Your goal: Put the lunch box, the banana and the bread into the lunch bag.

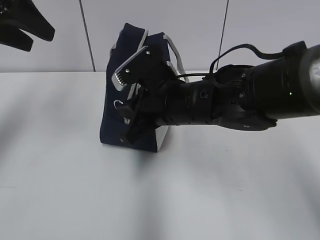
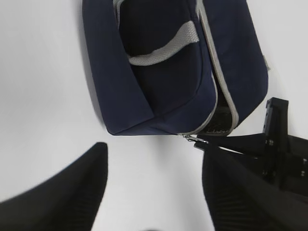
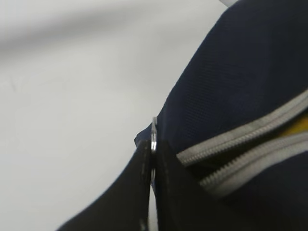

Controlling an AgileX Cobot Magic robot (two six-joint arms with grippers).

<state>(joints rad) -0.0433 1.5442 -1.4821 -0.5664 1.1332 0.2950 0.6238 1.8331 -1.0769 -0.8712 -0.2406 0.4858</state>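
Observation:
The navy lunch bag (image 1: pixel 112 127) stands on the white table, with a grey handle (image 2: pixel 163 50) on its top. My right gripper (image 1: pixel 131 131) reaches in from the right and is shut on the metal zipper pull (image 3: pixel 154 134) at the bag's corner; the pull also shows in the left wrist view (image 2: pixel 191 139). The grey zipper (image 3: pixel 240 139) gapes a little, and a yellow patch (image 3: pixel 301 124), perhaps the banana, shows inside. The lunch box and the bread are hidden. My left gripper (image 1: pixel 42 40) is open and empty, raised at the far left, above the table in front of the bag (image 2: pixel 159 82).
The white table (image 1: pixel 75 190) stretches all round the bag. A pale wall with dark seams (image 1: pixel 87 35) stands behind. My right arm (image 1: pixel 240 100) crosses the right half of the exterior view at bag height.

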